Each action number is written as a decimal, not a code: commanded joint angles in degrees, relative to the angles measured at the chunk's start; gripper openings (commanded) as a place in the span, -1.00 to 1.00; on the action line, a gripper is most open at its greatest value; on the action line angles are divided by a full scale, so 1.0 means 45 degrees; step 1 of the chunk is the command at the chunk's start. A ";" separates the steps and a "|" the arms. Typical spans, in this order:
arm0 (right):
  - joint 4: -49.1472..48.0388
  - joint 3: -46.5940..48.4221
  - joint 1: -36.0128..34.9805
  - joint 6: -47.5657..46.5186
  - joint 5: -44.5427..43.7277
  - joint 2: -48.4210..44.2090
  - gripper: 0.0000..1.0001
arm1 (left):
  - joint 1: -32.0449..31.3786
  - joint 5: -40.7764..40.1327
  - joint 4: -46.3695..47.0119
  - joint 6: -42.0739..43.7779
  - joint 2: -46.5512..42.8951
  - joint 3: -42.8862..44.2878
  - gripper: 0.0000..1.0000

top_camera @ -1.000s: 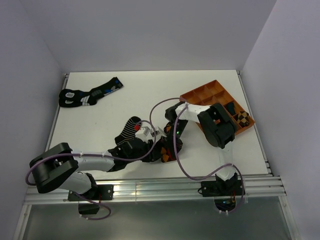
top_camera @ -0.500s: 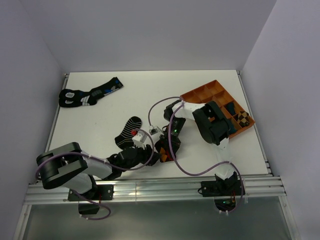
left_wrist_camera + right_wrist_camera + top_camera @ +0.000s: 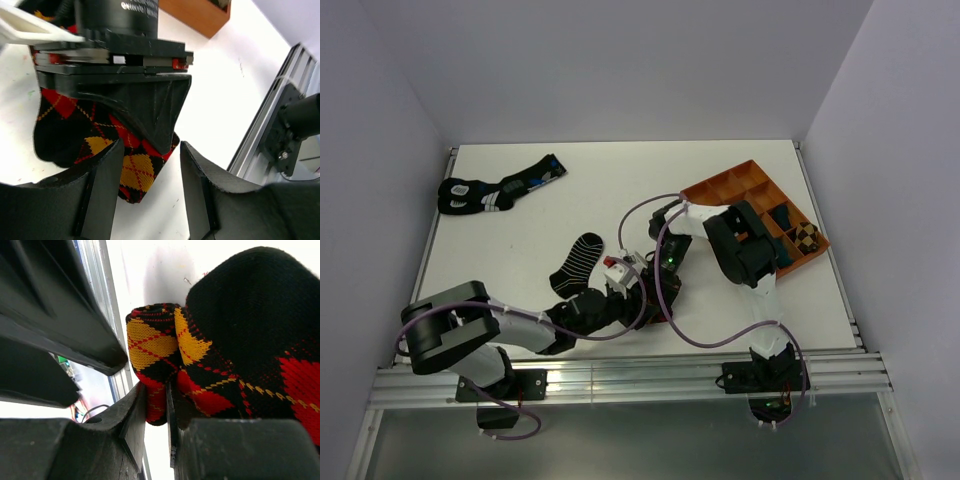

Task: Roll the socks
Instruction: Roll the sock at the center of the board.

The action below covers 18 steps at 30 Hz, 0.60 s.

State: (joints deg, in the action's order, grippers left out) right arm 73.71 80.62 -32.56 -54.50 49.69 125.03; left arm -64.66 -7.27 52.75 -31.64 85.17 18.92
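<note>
White table (image 3: 620, 180) under pale walls carries everything, and the argyle sock (image 3: 135, 170) lies bunched near the middle of its near edge. One end is already wound into a short, tight coil, seen in the right wrist view. The right gripper (image 3: 156, 410) stands on it from above, its fingers pressed close and pinching a fold of the argyle fabric right beside that coil. The left gripper (image 3: 151, 150) is spread, one finger to either side of the sock's yellow-diamond end, nothing caught between them. A second ago it sat a little lower, in nearly the same spot, with its jaws narrower. Now it has risen slightly at the argyle sock and widened. The ankle sock lies uncovered and alone, just toward the far-left of the pair of grippers. My reading is that the roll is only begun, and the left side is lining up to take the coil. At the right edge sits the orange tray (image 3: 720, 185) holding a checked bundle (image 3: 806, 237). The blue-marked socks (image 3: 490, 192) lie by the far-left corner.
</note>
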 commanded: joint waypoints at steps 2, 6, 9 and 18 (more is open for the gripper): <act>-0.0091 0.0522 0.0106 0.0197 -0.0066 0.0281 -0.64 | -0.0083 0.0794 -0.0453 0.0917 0.0604 0.0620 0.08; 0.0064 0.0639 0.0145 0.0139 -0.0027 0.0360 -0.64 | -0.0083 0.0718 -0.0375 0.1035 0.0937 0.0640 0.09; 0.0103 0.0639 0.0164 0.0158 -0.0027 0.0379 -0.64 | 0.0072 0.1105 0.0111 0.0859 0.1288 0.0465 0.09; 0.0007 0.0483 0.0184 0.0158 -0.0047 0.0360 -0.65 | 0.0151 0.1498 0.0153 0.0546 0.2226 0.0640 0.07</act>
State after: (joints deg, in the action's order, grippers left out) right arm 74.43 81.73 -32.25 -53.56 50.00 126.06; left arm -63.99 -2.83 53.41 -29.19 93.56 20.88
